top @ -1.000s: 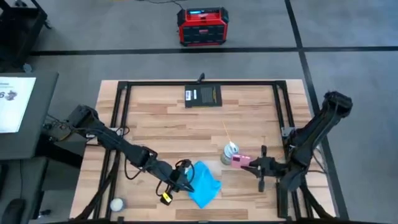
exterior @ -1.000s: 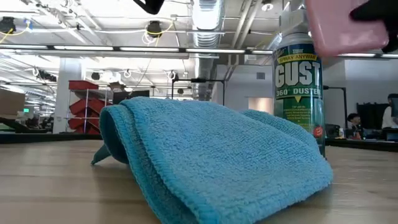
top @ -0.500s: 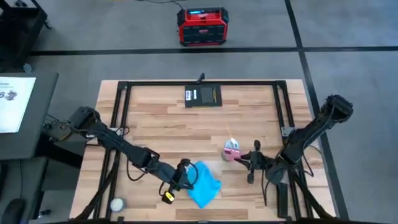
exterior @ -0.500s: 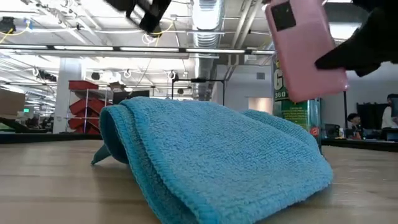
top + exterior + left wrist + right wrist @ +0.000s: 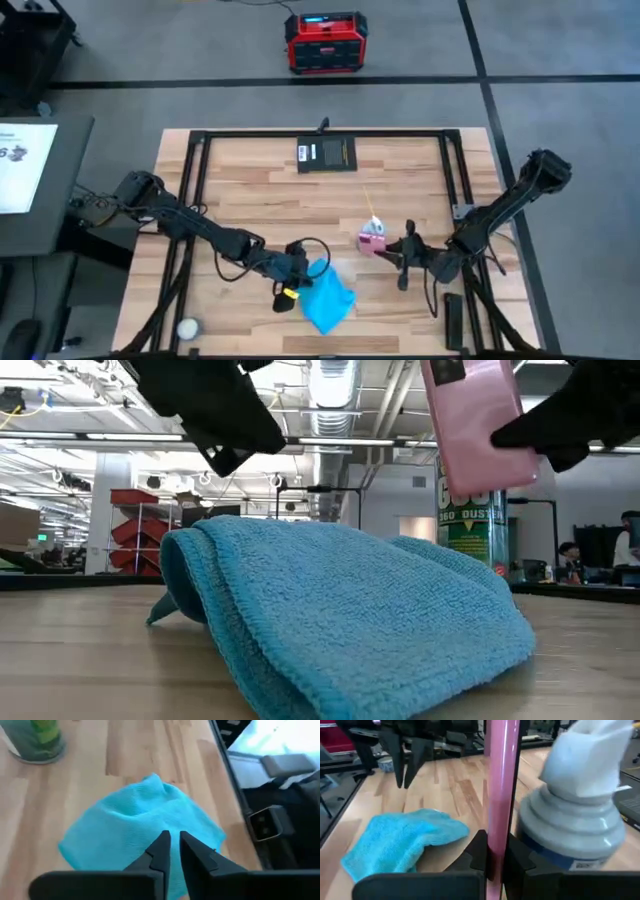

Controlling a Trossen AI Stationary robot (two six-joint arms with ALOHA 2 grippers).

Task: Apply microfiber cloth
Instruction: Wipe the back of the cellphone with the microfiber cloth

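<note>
The sky-blue microfiber cloth [image 5: 328,298] [image 5: 340,610] lies folded in a loose heap on the wood near the table's front edge. My left gripper [image 5: 300,272] [image 5: 174,840] hovers just above the cloth's left part, fingers pointing down with only a narrow gap, touching nothing. My right gripper [image 5: 388,252] [image 5: 495,855] is shut on the pink-backed phone [image 5: 470,420] right of the cloth, close beside the green duster can [image 5: 472,520]. My right gripper pinches the phone between its two fingers, one on each flat face, near the phone's lower end [image 5: 495,837]. The fingers reach in about level from the table's right. The phone stands nearly upright, slightly tilted, lifted clear of the table beside the can [image 5: 580,820].
A black flat pad [image 5: 328,153] lies at the far edge. A small white round object [image 5: 187,327] sits at the near left corner. Black frame rails [image 5: 190,200] run along the table's sides. Bare wood lies between pad and cloth.
My right gripper has carried the phone toward the table's left, up to the duster can, and the phone has tipped from nearly flat to nearly upright. My left gripper has moved right and toward the far edge, from beside the cloth's left edge to above it. The cloth has stayed put.
</note>
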